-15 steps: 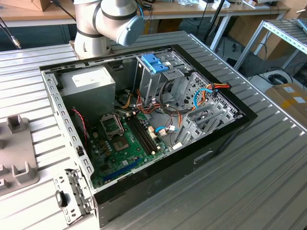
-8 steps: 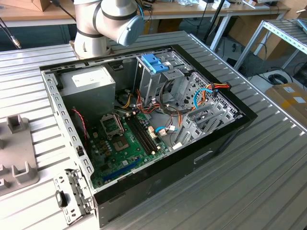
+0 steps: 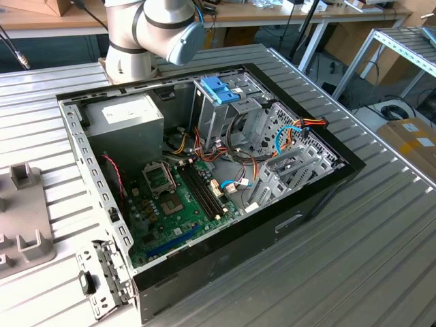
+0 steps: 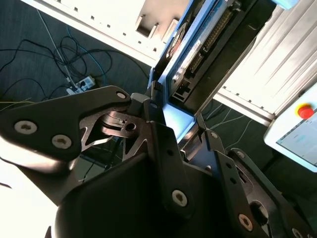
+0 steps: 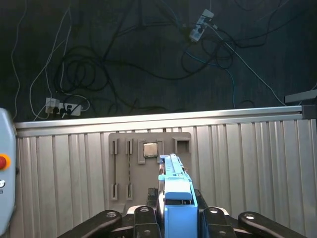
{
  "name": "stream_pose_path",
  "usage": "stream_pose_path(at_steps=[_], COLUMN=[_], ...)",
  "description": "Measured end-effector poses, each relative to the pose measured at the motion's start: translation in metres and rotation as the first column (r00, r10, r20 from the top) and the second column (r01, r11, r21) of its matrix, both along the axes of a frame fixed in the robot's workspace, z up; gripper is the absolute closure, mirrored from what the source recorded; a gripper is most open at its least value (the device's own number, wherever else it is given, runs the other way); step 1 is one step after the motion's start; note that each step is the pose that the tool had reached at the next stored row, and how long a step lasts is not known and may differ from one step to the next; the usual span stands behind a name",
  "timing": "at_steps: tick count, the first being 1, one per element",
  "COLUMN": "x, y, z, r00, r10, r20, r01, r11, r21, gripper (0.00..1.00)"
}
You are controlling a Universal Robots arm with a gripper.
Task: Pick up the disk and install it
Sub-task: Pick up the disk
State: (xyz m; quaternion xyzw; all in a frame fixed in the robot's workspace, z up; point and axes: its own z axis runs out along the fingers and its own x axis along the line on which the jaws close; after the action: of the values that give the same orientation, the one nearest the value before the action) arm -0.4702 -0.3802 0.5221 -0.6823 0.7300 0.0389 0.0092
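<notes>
Computer case (image 3: 225,255): open, lying on its side on the ribbed metal table (image 3: 381,245).
Power-supply box (image 3: 126,117): grey, in the case's far corner toward the exterior view's left.
Motherboard (image 3: 163,225): green, on the case floor, with coloured wires beside it.
Blue bracket (image 3: 219,88): atop the metal drive cage (image 3: 216,122).
Grey fixture plate (image 5: 143,173): flat on the table, carrying a square chip (image 5: 149,149).
Floor cables (image 5: 99,69): tangled, near a power strip (image 5: 62,106).

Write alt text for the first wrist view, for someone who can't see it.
The gripper is shut on the disk in its blue carrier, with a ribbed metal table and a grey fixture plate behind it. Beyond the table, cables lie on a dark floor.
</notes>
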Motion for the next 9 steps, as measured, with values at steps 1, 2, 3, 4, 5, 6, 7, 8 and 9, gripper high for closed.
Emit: stream_pose_path(at_steps=[1,2,3,4,5,6,7,8,9], x=[0.0000,0.0000,0.0000,0.0000,0.0000,0.0000,0.0001,0.0001,0.0001], y=[-0.0006,-0.0013,-0.0019,-0.0029,-0.0036,-0.0042,-0.0049,-0.0055,-0.0062], z=[0.0000,0.0000,0.0000,0.0000,0.0000,0.0000,0.0000,0.0000,0.0000], r00=[1.0000,1.0000,1.0000,1.0000,1.0000,1.0000,1.0000,1.0000,1.0000], r10=[0.000,0.000,0.000,0.000,0.000,0.000,0.000,0.000,0.000], r20=[0.0000,0.0000,0.0000,0.0000,0.0000,0.0000,0.0000,0.0000,0.0000], r01=[0.000,0.000,0.000,0.000,0.000,0.000,0.000,0.000,0.000], r11=[1.0000,1.0000,1.0000,1.0000,1.0000,1.0000,1.0000,1.0000,1.0000], r21=[0.0000,0.0000,0.0000,0.0000,0.0000,0.0000,0.0000,0.0000,0.0000], gripper=[0.63,0.63,0.63,0.63,0.63,0.63,0.63,0.63,0.63])
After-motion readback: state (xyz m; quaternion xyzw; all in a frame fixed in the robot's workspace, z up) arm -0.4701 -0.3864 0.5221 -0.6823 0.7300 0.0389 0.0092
